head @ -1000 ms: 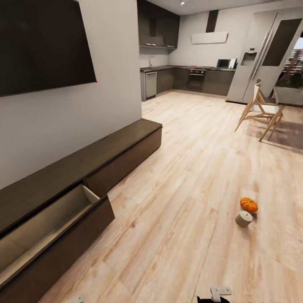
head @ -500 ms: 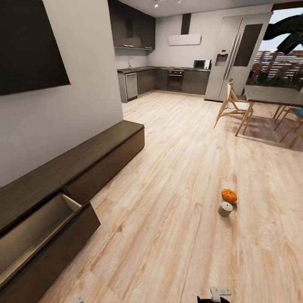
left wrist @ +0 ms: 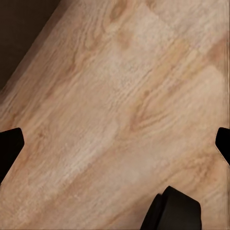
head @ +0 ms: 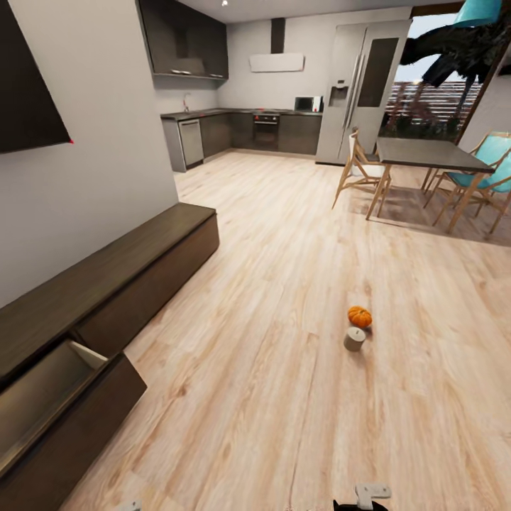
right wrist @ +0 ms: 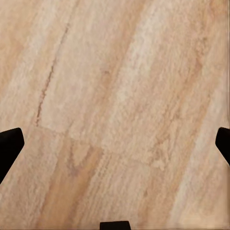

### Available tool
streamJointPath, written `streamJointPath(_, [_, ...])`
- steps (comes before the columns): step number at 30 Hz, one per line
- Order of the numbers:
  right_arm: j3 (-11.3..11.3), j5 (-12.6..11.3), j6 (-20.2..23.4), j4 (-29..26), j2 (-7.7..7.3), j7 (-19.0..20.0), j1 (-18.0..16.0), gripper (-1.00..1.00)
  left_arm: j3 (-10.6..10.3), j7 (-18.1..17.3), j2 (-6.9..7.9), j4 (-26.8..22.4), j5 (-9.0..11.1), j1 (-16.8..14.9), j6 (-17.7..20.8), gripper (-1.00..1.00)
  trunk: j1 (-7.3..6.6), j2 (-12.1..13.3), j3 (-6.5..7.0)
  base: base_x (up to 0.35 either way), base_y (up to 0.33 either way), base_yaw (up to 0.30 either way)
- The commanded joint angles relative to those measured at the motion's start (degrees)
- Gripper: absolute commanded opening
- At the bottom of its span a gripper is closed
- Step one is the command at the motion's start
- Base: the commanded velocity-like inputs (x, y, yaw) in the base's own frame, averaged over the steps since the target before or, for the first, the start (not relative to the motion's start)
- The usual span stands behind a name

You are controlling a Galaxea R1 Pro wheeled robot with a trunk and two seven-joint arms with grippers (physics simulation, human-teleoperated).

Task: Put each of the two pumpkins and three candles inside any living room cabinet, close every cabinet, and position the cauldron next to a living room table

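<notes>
One orange pumpkin (head: 360,316) sits on the wood floor ahead and to the right, with a grey-beige candle (head: 354,338) touching or almost touching its near side. The long low dark-brown cabinet (head: 135,266) runs along the left wall, and its nearest drawer (head: 50,397) is pulled open, pale inside. My left gripper (left wrist: 115,143) hangs open over bare floor, holding nothing. My right gripper (right wrist: 115,143) is open over floorboards too. The cauldron is out of view.
A dining table (head: 426,152) with wooden and teal chairs (head: 358,167) stands at the far right. The grey kitchen (head: 241,131) and a fridge (head: 358,92) lie beyond. A dark TV (head: 28,85) hangs above the cabinet. Wide floor separates me from the pumpkin.
The whole head view has shifted left as the camera turned right, bringing more of the dining table into sight. The pumpkin, candle and open drawer stay where they were on the floor.
</notes>
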Motion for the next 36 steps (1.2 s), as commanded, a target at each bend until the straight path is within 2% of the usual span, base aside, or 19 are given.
streamJointPath(1, [0.00,-0.02,0.00,0.00,0.00,0.00,0.00,1.00,-0.01,0.00,0.00,0.00,0.00,0.00,0.00,1.00,0.00,0.00,-0.04,0.000,0.000,-0.259])
streamJointPath(13, [0.00,0.00,0.00,0.00,-0.01,0.09,0.00,1.00,-0.03,-0.03,0.00,-0.04,-0.11,0.30,0.01,1.00,0.00,0.00,-0.21,0.063,0.000,-0.274])
streamJointPath(36, [-0.08,-0.05,0.53,0.00,-0.09,0.00,0.00,1.00,-0.10,-0.09,-0.09,-0.09,-0.18,0.59,0.01,1.00,0.00,0.00,-0.54,0.321,0.000,-0.282])
